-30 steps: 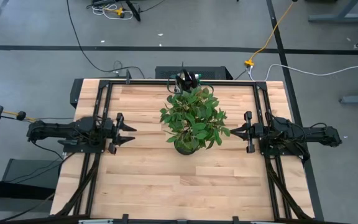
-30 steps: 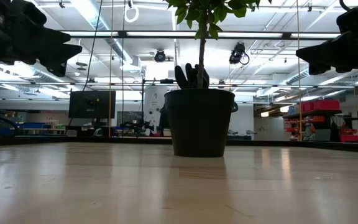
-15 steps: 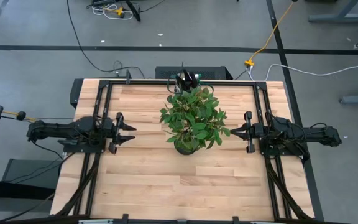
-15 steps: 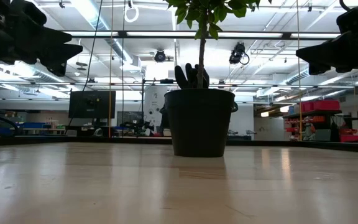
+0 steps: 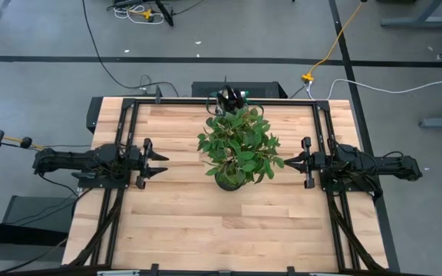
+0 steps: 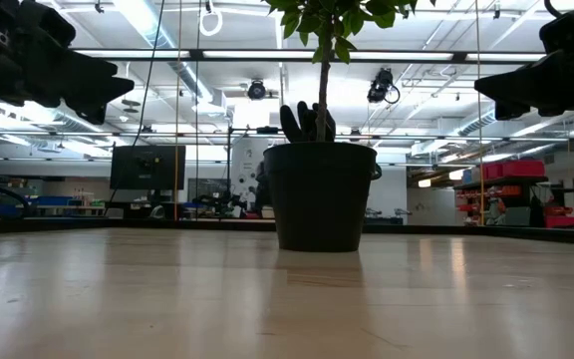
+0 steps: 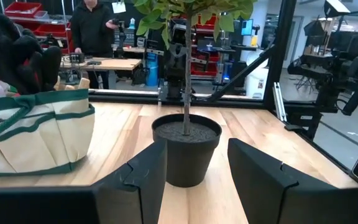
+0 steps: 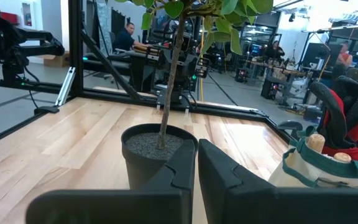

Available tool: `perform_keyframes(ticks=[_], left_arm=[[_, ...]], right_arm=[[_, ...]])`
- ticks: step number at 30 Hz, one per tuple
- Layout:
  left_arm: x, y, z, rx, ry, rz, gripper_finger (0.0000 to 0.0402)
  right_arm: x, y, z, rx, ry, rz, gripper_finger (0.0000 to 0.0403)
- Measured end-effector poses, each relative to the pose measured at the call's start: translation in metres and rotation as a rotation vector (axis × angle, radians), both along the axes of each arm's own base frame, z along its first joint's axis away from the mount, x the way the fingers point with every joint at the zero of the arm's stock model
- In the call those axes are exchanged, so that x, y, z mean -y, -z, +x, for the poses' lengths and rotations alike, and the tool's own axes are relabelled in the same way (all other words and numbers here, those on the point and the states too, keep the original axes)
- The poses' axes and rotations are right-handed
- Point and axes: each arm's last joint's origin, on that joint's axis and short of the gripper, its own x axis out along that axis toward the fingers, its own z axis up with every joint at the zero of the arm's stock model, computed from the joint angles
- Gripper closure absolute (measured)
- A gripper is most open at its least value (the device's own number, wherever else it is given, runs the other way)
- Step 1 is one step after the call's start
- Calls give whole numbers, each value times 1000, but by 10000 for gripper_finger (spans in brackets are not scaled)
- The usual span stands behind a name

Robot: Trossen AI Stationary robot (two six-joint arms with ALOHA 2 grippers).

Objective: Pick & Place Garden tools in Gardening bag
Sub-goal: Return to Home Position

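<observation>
Arms rest at the sides of the bench [image 5: 190, 222] in the high view, left arm [image 5: 90, 162] and right arm [image 5: 359, 167], with the potted plant [image 5: 236, 149] between them and the gardening bag [image 5: 231, 98] at the far edge behind it.

Low view: gloves [image 6: 305, 122] show above the pot [image 6: 319, 194].

Left wrist view: left jaws wide.

Right wrist view: right jaws narrow, nearly touching.

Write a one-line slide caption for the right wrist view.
Right gripper, shut, faces the potted plant; the gardening bag nearby holds red-and-black gloves and wooden-handled tools.
</observation>
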Motion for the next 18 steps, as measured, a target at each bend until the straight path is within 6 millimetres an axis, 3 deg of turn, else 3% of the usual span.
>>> perform_keyframes(ticks=[9,18], left_arm=[[0,0,0,-2,-6,2,233],[0,0,0,-3,-9,1,326]], right_arm=[[0,0,0,0,0,0,378],[0,0,0,0,0,0,378]])
